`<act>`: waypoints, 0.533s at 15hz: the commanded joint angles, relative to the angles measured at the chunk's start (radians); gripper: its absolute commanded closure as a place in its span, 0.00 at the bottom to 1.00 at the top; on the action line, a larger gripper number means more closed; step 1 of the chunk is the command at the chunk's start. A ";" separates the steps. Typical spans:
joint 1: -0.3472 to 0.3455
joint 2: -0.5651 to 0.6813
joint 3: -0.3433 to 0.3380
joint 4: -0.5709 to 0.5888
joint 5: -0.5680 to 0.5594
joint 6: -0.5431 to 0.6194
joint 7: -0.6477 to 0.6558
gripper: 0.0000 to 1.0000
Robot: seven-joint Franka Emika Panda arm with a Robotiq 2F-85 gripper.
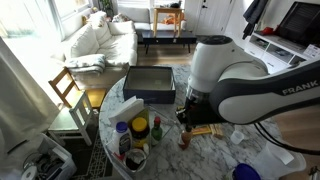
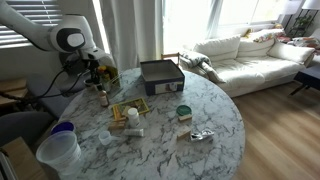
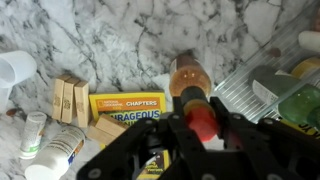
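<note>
Bottle: a small amber-brown bottle point(image 3: 188, 78) with a red cap, standing upright at the centre of the wrist view.
Place: on the white marble bench point(image 3: 120, 40), just beside a yellow book point(image 3: 130, 104); left of centre in an exterior view point(image 2: 102, 97).
Claw: the claw point(image 3: 200, 128) is over the cap with one finger on either side; I cannot tell whether it clamps.
Nearby: wooden blocks point(image 3: 68, 100) at left, clear plastic box point(image 3: 255, 90) at right.

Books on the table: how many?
1: a yellow book lies flat on the marble table, beside the red-capped bottle at the hand. Others may be hidden behind the clutter.
</note>
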 commanded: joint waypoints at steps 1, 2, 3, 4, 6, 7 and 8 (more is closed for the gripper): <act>-0.001 0.005 -0.008 0.029 0.020 -0.052 -0.041 0.92; -0.001 0.000 -0.010 0.034 0.012 -0.061 -0.042 0.92; -0.001 -0.005 -0.013 0.041 0.005 -0.073 -0.042 0.92; -0.001 -0.011 -0.016 0.049 -0.010 -0.087 -0.043 0.92; -0.003 -0.022 -0.022 0.074 -0.026 -0.115 -0.043 0.92; -0.005 -0.028 -0.025 0.089 -0.029 -0.132 -0.050 0.92; -0.006 -0.035 -0.028 0.108 -0.043 -0.155 -0.053 0.92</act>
